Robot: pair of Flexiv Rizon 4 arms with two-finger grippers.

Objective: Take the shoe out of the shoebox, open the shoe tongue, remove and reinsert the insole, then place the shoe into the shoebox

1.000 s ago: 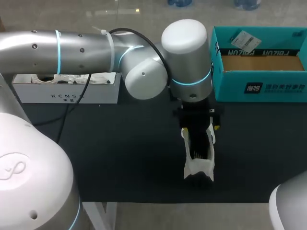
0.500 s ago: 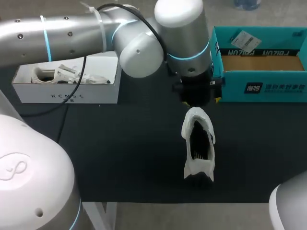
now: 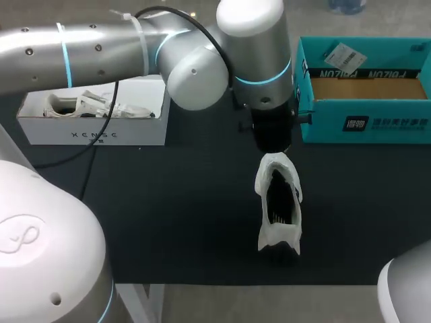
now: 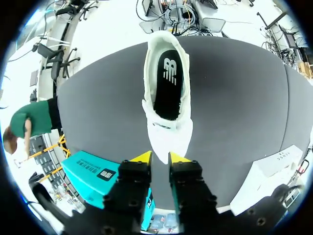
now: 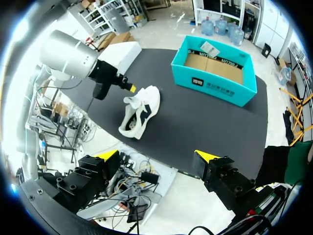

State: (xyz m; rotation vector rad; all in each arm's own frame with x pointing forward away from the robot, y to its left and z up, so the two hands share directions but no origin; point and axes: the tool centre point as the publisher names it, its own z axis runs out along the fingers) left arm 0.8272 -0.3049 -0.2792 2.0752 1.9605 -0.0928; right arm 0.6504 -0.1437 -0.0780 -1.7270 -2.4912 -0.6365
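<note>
Resting upright on its sole on the dark table (image 3: 168, 215), the white shoe (image 3: 278, 202) is out of the teal shoebox (image 3: 363, 124). Its mouth is spread wide and the black insole (image 4: 168, 83) is seated inside. Whether that insole has already been out and back: cannot tell. Judged remaining: return to box. Left gripper (image 4: 160, 157) hangs just above the toe end, fingers drawn close with a narrow gap, holding nothing. Right gripper (image 5: 156, 155) is spread wide, well clear. Shoebox holds only a paper tag. The white box (image 3: 94, 131) holds pale items, unidentified.
</note>
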